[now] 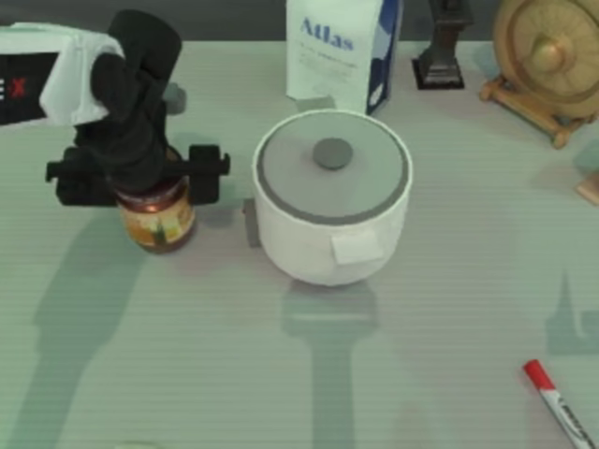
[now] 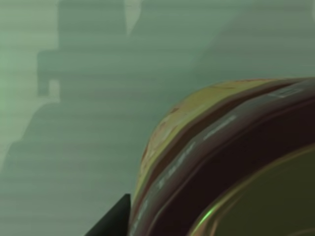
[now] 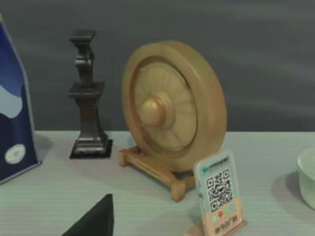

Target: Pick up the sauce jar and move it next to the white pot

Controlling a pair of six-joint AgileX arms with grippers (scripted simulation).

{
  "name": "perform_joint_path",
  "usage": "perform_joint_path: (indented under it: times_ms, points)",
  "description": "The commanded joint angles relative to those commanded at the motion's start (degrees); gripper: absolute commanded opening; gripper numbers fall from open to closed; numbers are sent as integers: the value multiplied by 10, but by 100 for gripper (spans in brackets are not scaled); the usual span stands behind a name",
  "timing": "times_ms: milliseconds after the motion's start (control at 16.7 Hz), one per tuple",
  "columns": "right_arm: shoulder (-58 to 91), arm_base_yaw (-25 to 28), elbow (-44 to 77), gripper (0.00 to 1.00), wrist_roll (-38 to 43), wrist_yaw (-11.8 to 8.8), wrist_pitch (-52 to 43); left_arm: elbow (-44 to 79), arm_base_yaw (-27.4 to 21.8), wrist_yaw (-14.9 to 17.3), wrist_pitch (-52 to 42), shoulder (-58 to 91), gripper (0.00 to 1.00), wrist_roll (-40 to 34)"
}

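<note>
The sauce jar (image 1: 159, 221), dark red-brown with a yellow-orange label, is at the table's left, a short gap left of the white pot (image 1: 332, 201). That pot has a grey lid and a round dark knob (image 1: 332, 153). My left gripper (image 1: 150, 183) comes down over the jar's top and hides the lid, shut on the jar. In the left wrist view the jar (image 2: 231, 162) fills the lower right of the frame and one dark fingertip (image 2: 115, 219) lies against its side. My right gripper (image 3: 162, 233) is out of the top view, open; one of its fingertips (image 3: 98, 221) shows.
A white-blue Atlas carton (image 1: 342, 47) stands right behind the pot. A dark statuette (image 1: 447, 47) and a wooden wheel on a stand (image 1: 552, 56) are at the back right. A red marker (image 1: 560, 404) lies front right. A QR card (image 3: 216, 191) and a white bowl (image 3: 307, 177) are near the right gripper.
</note>
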Motion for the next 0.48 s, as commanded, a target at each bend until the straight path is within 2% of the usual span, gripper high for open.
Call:
perform_joint_path:
  times_ms: [180, 480]
  points:
    - [0, 0, 0, 100, 0, 0, 0, 0, 0, 0, 0, 0, 98, 0]
    - [0, 0, 0, 100, 0, 0, 0, 0, 0, 0, 0, 0, 100, 0]
